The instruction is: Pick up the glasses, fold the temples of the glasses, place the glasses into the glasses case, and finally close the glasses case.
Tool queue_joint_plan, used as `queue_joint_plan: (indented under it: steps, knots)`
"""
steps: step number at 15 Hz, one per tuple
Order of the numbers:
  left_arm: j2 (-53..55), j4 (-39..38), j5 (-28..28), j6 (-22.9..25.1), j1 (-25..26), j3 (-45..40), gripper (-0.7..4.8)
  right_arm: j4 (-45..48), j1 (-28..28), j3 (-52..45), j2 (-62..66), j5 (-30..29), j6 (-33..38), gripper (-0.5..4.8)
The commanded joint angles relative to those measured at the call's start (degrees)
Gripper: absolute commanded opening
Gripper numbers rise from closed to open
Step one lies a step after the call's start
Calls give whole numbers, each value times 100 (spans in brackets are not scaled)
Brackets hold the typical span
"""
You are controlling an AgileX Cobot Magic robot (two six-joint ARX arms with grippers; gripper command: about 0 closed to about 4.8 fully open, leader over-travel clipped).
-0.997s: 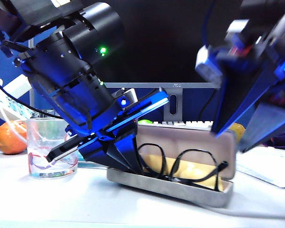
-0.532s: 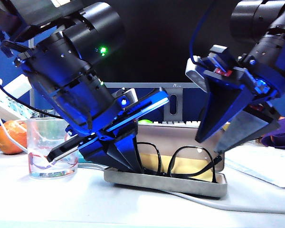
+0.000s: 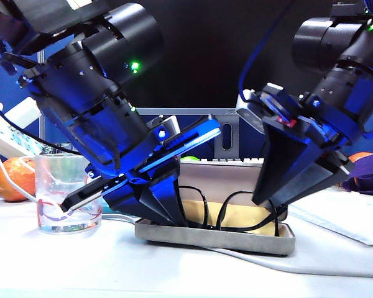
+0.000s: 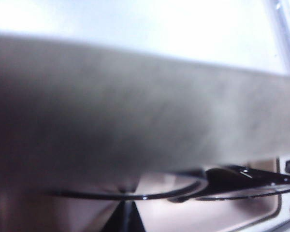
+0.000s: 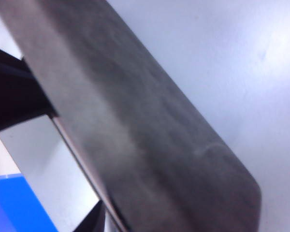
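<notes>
Far left of the exterior view: orange fruit (image 3: 11,180) behind a clear tumbler (image 3: 65,197), both well apart from the work. Left of centre: left gripper (image 3: 163,212) angled down into the left end of the glasses case (image 3: 217,238), fingers pressed together, pinning that end of the tray; no separate object visibly pinched; in the left wrist view only grey case wall (image 4: 135,111) and a dark rim of the glasses (image 4: 222,176) close below. Centre: glasses (image 3: 236,214) lying inside the open case on the yellowish lining, lenses facing the camera, temples not clearly traceable; long axis of glasses and case running left to right across the table (image 3: 112,267), parallel to the table edge. Behind: lid (image 3: 230,175) fully open, standing as a low wall over the tray. Right of centre: right gripper (image 3: 286,202) at the right end of the case, at the right-hand rim of the glasses, in front of the open lid; nearer arm for the closing move; fingers partly narrowed, exact gap not readable from these views; nothing seen clamped; right wrist view filled largely by the grey outer wall of the tray (image 5: 150,140). Judged step: closing the right gripper on a temple of the glasses to fold it; lid still to be closed all the way; risk of the frame catching under the lid rim.
</notes>
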Motion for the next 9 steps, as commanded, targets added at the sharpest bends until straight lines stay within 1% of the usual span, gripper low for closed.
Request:
queue_joint_plan:
  steps: [1,2,5,6,7,9]
  knots:
    - [-7,-98,-44,9,-9,0,-3,-94,4,28,-26,-417,-17,101]
    - [-7,-162,-107,31,-9,0,-3,-166,4,31,-33,-505,-70,89]
    - [-7,-249,-125,39,-9,0,-3,-229,4,31,-70,-544,-197,84]
    - [-7,-245,-125,48,-9,0,-4,-221,4,31,-68,-481,-208,84]
    - [-7,-240,-105,50,-9,0,-4,-94,2,31,-66,-282,-229,84]
    - [-7,-243,-79,52,-9,0,-4,114,2,31,-55,-208,-223,86]
